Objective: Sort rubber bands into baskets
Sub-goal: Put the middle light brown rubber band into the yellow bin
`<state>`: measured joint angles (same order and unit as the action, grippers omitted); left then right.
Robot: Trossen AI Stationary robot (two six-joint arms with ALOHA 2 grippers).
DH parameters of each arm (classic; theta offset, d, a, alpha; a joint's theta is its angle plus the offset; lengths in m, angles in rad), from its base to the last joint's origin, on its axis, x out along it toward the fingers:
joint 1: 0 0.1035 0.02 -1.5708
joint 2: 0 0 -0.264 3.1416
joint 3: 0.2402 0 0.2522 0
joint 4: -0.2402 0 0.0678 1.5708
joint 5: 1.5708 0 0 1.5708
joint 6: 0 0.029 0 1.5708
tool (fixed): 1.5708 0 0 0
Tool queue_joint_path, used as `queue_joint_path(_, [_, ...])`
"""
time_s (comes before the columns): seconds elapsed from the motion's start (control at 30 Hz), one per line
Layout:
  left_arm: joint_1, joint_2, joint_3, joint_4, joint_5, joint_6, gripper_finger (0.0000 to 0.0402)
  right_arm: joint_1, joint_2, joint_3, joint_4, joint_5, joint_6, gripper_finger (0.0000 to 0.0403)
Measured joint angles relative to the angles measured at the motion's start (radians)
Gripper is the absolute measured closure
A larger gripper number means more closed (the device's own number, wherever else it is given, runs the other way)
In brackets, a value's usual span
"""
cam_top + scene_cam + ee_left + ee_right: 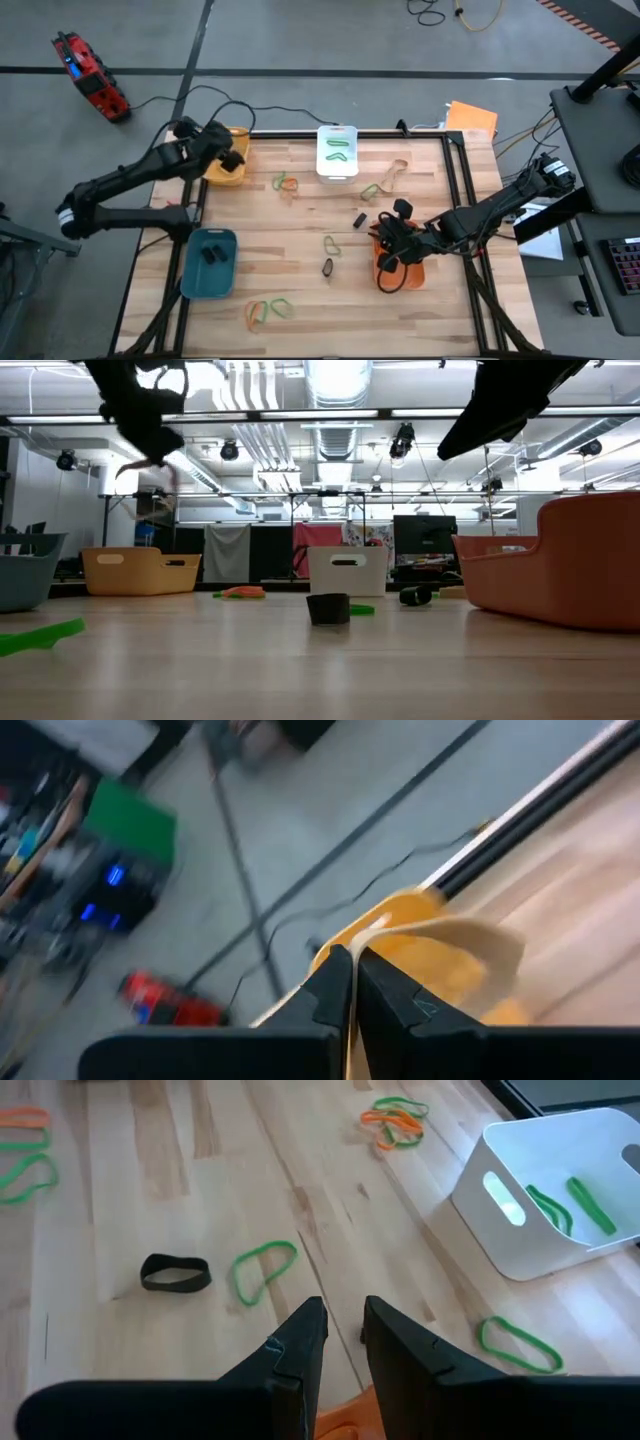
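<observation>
Four baskets stand on the wooden table: yellow (225,170) at the far left, white (337,152) at the far middle with green bands in it, teal (208,262) at the near left with black bands, orange (402,268) at the right. My left gripper (352,970) hovers over the yellow basket (440,970), shut on a tan rubber band (470,935). Above the orange basket, my right gripper (345,1330) has its fingers a narrow gap apart with nothing seen between them. Loose green, orange, tan and black bands lie on the table. My left gripper pinches the tan rubber band between its two fingers, at the band's end (372,928) by the fingertips. The rest of the loop reaches out beyond the fingers, lifted clear above the yellow basket.
Loose bands: green and orange (285,183), tan (395,172), green (372,190), black (358,218), green (331,243), black (327,266), green and orange (268,310). A black frame (460,190) edges the table. Bare wood lies in the near middle.
</observation>
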<state>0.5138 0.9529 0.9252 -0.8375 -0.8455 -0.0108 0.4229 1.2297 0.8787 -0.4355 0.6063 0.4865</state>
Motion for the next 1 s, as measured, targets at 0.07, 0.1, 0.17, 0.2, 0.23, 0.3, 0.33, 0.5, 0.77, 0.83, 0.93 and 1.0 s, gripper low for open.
queue_joint_path(0.07, [0.071, 0.011, -0.036, 0.007, 0.001, 0.004, 0.0401, 0.0, 0.0, 0.0, 0.0, 0.0, 0.0, 0.0335])
queue_joint_path(0.1, [0.101, 0.016, -0.053, 0.018, 0.007, 0.005, 0.0401, 0.0, 0.0, 0.0, 0.0, 0.0, 0.001, 0.0335])
queue_joint_path(0.17, [0.155, 0.024, -0.086, 0.061, 0.044, 0.029, 0.0401, 0.0, 0.0, 0.0, 0.0, 0.0, 0.002, 0.0335])
queue_joint_path(0.2, [0.179, 0.028, -0.102, 0.086, 0.081, 0.047, 0.0401, 0.0, 0.0, 0.0, 0.0, 0.0, 0.002, 0.0335])
queue_joint_path(0.23, [0.199, 0.033, -0.116, 0.114, 0.12, 0.064, 0.0401, 0.0, 0.0, 0.0, 0.0, 0.0, 0.002, 0.0335])
queue_joint_path(0.3, [0.229, 0.044, -0.141, 0.18, 0.193, 0.097, 0.0401, 0.0, 0.0, 0.0, 0.0, 0.0, 0.002, 0.0335])
queue_joint_path(0.33, [0.24, 0.049, -0.15, 0.207, 0.21, 0.108, 0.0401, 0.0, 0.0, 0.0, 0.0, 0.0, 0.002, 0.0335])
queue_joint_path(0.5, [0.275, 0.094, -0.153, 0.238, 0.215, 0.132, 0.0401, 0.0, 0.001, 0.0, 0.0, 0.001, 0.001, 0.0335])
queue_joint_path(0.77, [0.293, 0.174, -0.119, 0.243, 0.214, 0.161, 0.0401, 0.0, 0.001, 0.0, 0.0, 0.016, 0.001, 0.0335])
queue_joint_path(0.83, [0.299, 0.194, -0.116, 0.244, 0.211, 0.18, 0.0401, 0.0, 0.001, -0.002, 0.0, 0.024, 0.002, 0.0335])
queue_joint_path(0.93, [0.316, 0.227, -0.116, 0.246, 0.209, 0.211, 0.0402, 0.0, 0.001, -0.008, 0.0, 0.025, 0.004, 0.0335])
queue_joint_path(1.0, [0.33, 0.25, -0.116, 0.247, 0.209, 0.212, 0.0401, 0.0, 0.001, -0.013, 0.0, 0.025, 0.013, 0.0335])
